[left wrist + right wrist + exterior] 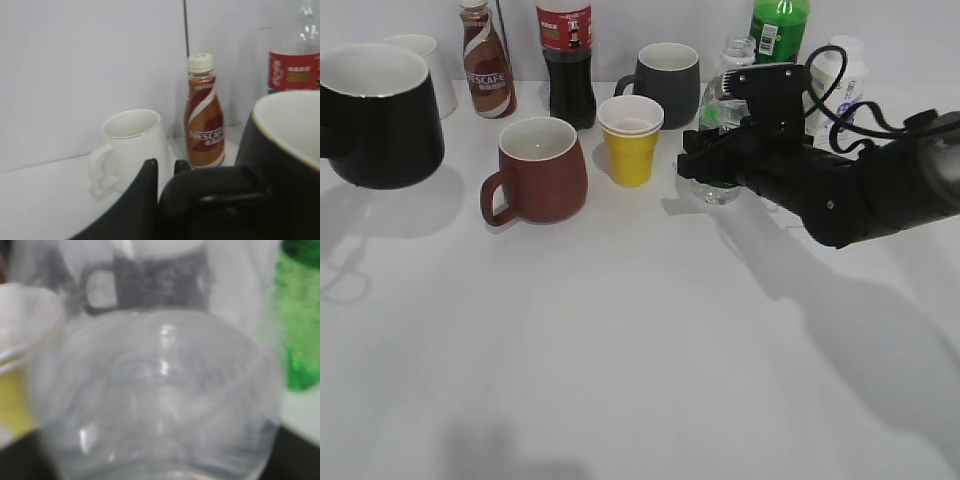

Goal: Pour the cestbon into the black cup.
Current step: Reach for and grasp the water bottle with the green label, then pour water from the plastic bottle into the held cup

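Note:
The black cup [380, 120], glossy with a white inside, hangs above the table at the far left. In the left wrist view my left gripper [166, 167] is shut on the loop handle of the black cup [285, 150]. The left gripper itself is out of the exterior view. The cestbon [732, 70], clear and ribbed, stands upright at the back right with its label hidden by my right gripper [708, 160], which is closed around its middle. The cestbon [160, 390] fills the right wrist view, blurred.
A brownish-red mug [542, 165], a yellow paper cup [631, 140] and a dark grey mug [665, 80] stand left of the cestbon. A cola bottle [566, 60], a Nescafe bottle [485, 60], a white mug [428, 60], a green soda bottle [778, 28] and a white bottle [848, 75] line the back.

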You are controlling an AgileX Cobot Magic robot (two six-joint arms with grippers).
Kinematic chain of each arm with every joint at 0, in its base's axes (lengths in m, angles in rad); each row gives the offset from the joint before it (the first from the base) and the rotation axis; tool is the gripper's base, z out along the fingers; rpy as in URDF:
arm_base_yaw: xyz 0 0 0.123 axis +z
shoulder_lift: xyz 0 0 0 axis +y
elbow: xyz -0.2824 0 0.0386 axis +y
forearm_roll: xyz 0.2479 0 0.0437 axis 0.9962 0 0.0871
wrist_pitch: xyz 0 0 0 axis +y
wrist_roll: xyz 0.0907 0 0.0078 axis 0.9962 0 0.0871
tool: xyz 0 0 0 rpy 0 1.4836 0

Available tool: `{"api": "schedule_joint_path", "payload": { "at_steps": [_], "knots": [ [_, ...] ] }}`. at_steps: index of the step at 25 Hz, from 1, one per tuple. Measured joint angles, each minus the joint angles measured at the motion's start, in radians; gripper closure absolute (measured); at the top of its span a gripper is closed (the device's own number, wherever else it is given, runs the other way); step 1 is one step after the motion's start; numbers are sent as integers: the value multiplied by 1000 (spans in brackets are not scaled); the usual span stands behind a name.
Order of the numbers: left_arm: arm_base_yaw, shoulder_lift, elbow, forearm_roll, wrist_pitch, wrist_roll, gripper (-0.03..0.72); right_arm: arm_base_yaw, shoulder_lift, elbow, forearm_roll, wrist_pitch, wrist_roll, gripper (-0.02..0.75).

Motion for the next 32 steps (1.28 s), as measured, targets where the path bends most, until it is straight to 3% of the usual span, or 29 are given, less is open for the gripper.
{"api": "schedule_joint_path", "payload": {
  "at_steps": [3,7,11,16,22,32],
  "knots": [
    [-7,-21,0,84,15,-20,627,0,-86,31,-37,124,-2,275],
    [-65,-77,0,206,51,-129,628,0,-290,76,-311,291,-12,275],
    [-191,-99,0,277,155,-150,629,4,-461,61,-649,314,-12,275],
    [-368,-99,0,253,189,-192,629,39,-514,59,-887,359,-61,275],
    [-474,-99,0,184,260,-195,629,101,-514,48,-948,396,-245,275],
    [-512,-99,0,195,284,-226,629,102,-493,48,-950,401,-565,275]
  ]
}}
